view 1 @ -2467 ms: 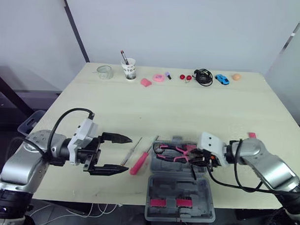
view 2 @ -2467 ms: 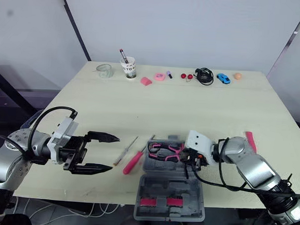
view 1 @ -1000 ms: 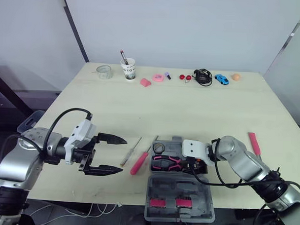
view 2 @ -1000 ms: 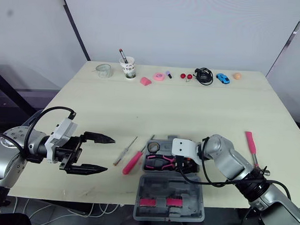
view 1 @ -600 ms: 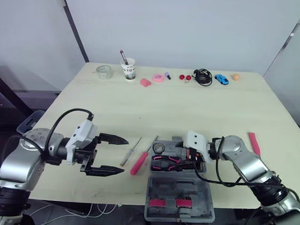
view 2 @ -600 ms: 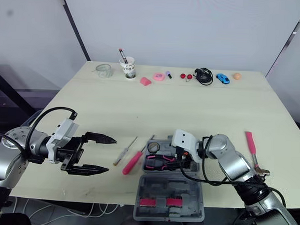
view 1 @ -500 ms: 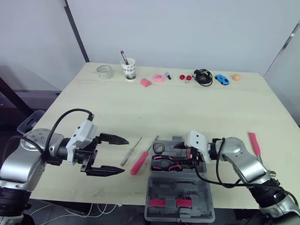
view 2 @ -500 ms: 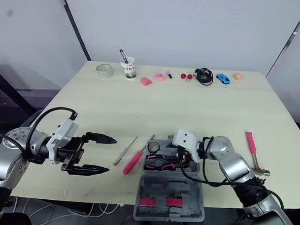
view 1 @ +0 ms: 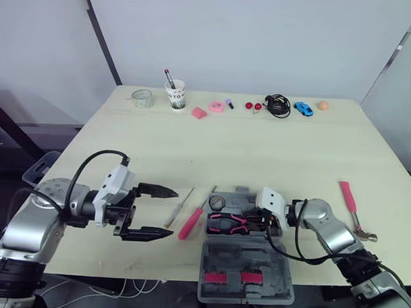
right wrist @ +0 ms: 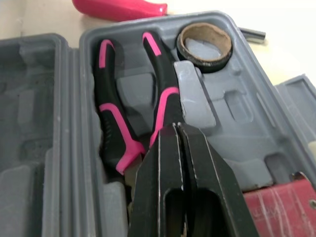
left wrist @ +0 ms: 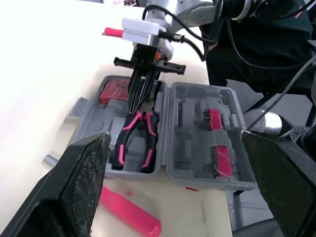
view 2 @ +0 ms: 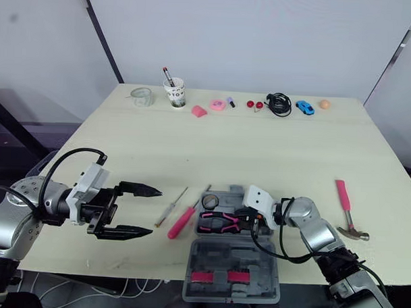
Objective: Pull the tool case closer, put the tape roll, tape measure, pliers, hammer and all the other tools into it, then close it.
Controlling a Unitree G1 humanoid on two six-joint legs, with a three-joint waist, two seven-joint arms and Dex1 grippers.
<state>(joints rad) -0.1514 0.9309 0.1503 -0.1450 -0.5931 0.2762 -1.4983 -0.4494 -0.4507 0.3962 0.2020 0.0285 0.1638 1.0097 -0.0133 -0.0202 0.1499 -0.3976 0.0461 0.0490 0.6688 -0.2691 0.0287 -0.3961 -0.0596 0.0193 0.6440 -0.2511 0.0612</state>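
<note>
Tool case (view 1: 248, 255) lies open at the near table edge, lid half nearest, with two pink inserts (view 1: 215, 277) seated in it. Left arm is reached in from the near left, forearm about level. Left gripper (view 1: 171, 211) is pointed right and spread wide, nothing in it, held above the table (view 1: 124, 158). Right arm is brought in from the near right, elbow bent. Right gripper (right wrist: 173, 128) is pointed left over the case's far half, fingers pressed together, nothing seen clamped, tips just over the head of the pliers (view 1: 226, 224).

Pliers are laid in the far half, tape roll (right wrist: 204, 47) in its far-left pocket, a red item (left wrist: 114, 91) at its right end. Pink-handled screwdriver (view 1: 189, 224) and thin screwdriver (view 1: 180, 206) are lying on the table just left of the case. Hammer (view 2: 344, 198) is lying well to the right. Paper cup (view 1: 175, 95), black cable (view 1: 279, 105) and blue toy car (view 1: 303, 108) are lined along the far edge.
</note>
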